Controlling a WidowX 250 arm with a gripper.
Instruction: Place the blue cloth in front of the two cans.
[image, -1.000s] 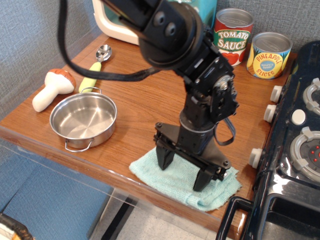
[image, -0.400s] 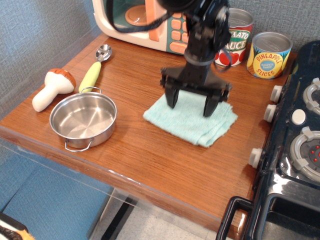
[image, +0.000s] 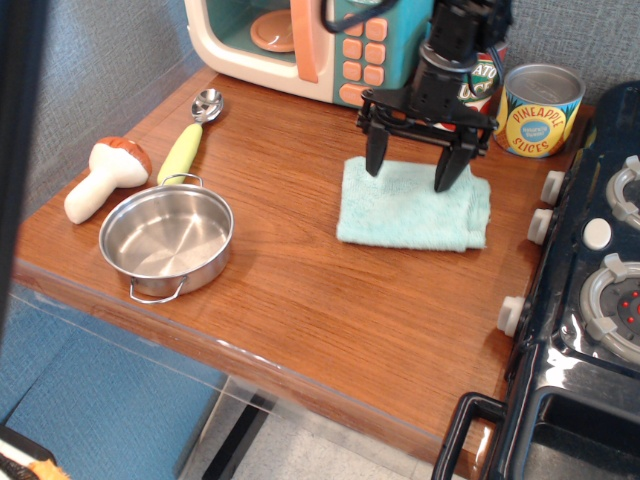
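Observation:
The blue cloth (image: 412, 207) lies flat on the wooden table, folded roughly square, just in front of the two cans. The Pineapple Slices can (image: 538, 110) stands in full view at the back right. The Tomato Sauce can (image: 488, 72) is mostly hidden behind my arm. My gripper (image: 410, 170) points down over the cloth's far edge, between the cloth and the cans. Its jaws are spread wide, and the fingertips (image: 375, 162) sit at or just above the cloth. Nothing is held between them.
A steel pan (image: 165, 240) sits at the front left, with a toy mushroom (image: 103, 178) and a green-handled spoon (image: 188, 140) behind it. A toy microwave (image: 300, 45) stands at the back. A black stove (image: 590, 300) borders the table on the right.
The cloth has moved from the table's front edge back and to the right, to just in front of the cans. My gripper moved with it and now stands at its far edge.

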